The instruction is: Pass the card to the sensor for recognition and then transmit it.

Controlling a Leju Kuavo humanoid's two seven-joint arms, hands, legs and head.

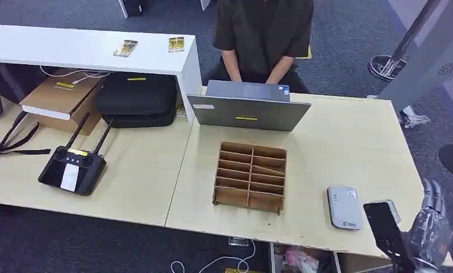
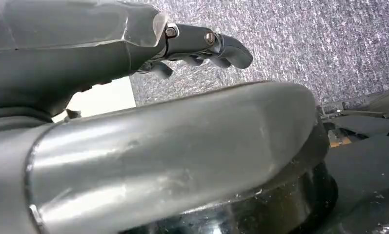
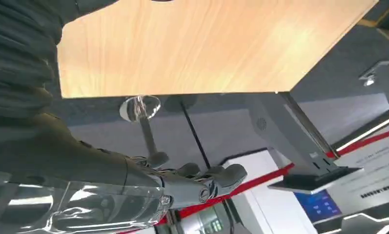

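Observation:
A grey card sensor [image 1: 344, 207] lies flat near the table's front right edge. Two small yellowish cards [image 1: 125, 48] [image 1: 176, 44] rest on the white shelf at the far left. My right hand [image 1: 431, 224] hovers off the table's front right corner, right of the sensor; a black flat piece [image 1: 383, 227] stands at its wrist. In the right wrist view its fingers [image 3: 202, 178] are loosely bent with nothing in them, beyond the table edge. My left hand [image 2: 202, 46] hangs over carpet, fingers lightly bent and holding nothing.
A wooden slotted organiser [image 1: 250, 175] stands mid-table. Behind it a person [image 1: 264, 34] sits at a grey laptop [image 1: 248, 111]. A black remote controller [image 1: 71, 168], a cardboard box [image 1: 62, 96] and a black case [image 1: 137, 98] lie at the left.

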